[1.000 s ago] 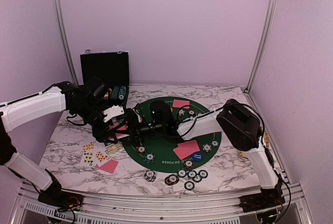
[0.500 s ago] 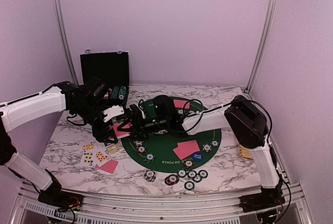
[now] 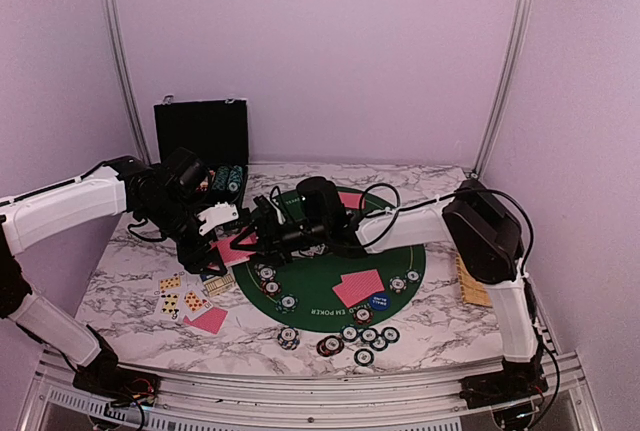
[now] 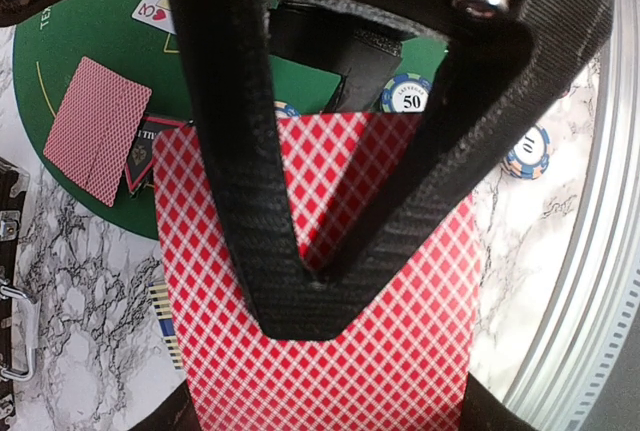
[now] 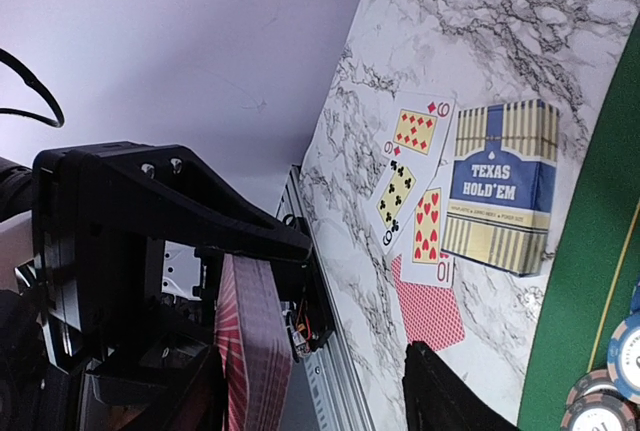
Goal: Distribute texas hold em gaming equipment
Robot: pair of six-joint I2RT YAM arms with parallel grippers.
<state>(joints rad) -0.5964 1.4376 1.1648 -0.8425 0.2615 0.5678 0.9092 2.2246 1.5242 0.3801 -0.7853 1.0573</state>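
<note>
Left hand (image 4: 315, 291): clamped tight on the deck of red-backed cards (image 4: 330, 361). It holds the deck off the tabletop (image 3: 440, 336), at about 9 o'clock of the green mat (image 3: 320, 273). The deck shows edge-on in the right wrist view.

Right hand (image 5: 320, 406): level with the deck, fingers apart, nothing gripped. The deck is nearer one finger than the other; can't tell if they touch.

On the mat:
- red-backed pair (image 3: 358, 287) at 5 o'clock, blue button (image 3: 379, 301) at its near corner
- second pair (image 3: 347, 198) at 12 o'clock, partly hidden by the right arm
- more chips at 7 and 3–4 o'clock

Chips (image 3: 362, 336) cluster at 6 o'clock, just off the mat's edge.

Face-up cards (image 3: 178, 297) and a face-down card (image 3: 210, 319) lie at 8 o'clock on the marble, card box (image 3: 220, 282) just beside them.

Chip case (image 3: 201, 133) stands open at 10 o'clock with teal chips (image 3: 226, 181) inside.
</note>
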